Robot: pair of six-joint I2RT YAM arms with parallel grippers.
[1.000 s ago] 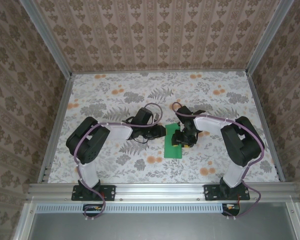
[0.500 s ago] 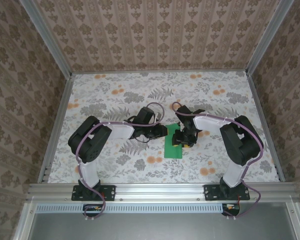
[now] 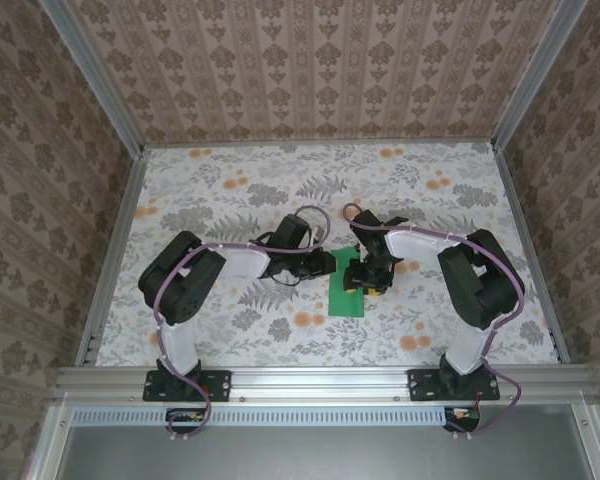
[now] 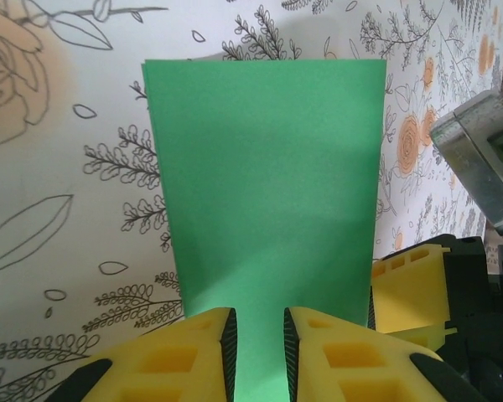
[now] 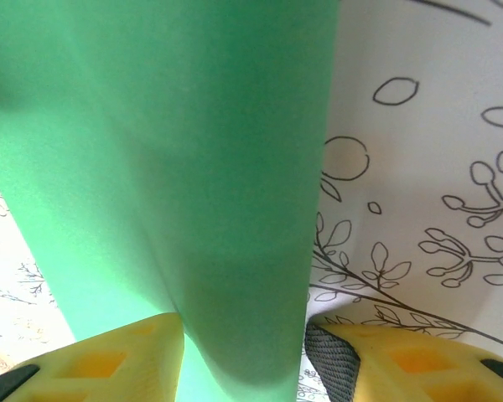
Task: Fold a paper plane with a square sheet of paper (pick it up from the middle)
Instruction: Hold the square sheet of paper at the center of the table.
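Note:
The square sheet of paper (image 3: 346,296) lies on the floral cloth as a bright green upright rectangle, narrower than it is long. From the left, my left gripper (image 3: 318,266) reaches to the sheet's edge. In the left wrist view its yellow fingers (image 4: 193,352) stand a narrow gap apart over the flat paper (image 4: 268,167), the left gripper (image 4: 260,322) open with green showing between the pads. My right gripper (image 3: 365,278) sits on the sheet's right side. In the right wrist view its jaws stand wider apart, the right gripper (image 5: 243,335) open with the paper (image 5: 176,151) filling the gap.
The floral cloth (image 3: 230,190) covers the table, which patterned walls and aluminium rails (image 3: 320,378) close in. A yellow finger of the right gripper (image 4: 407,285) and a grey metal part (image 4: 478,151) stand close to the paper's right edge in the left wrist view.
My left arm has edged to the right, toward the paper. The paper and the right gripper have stayed where they were.

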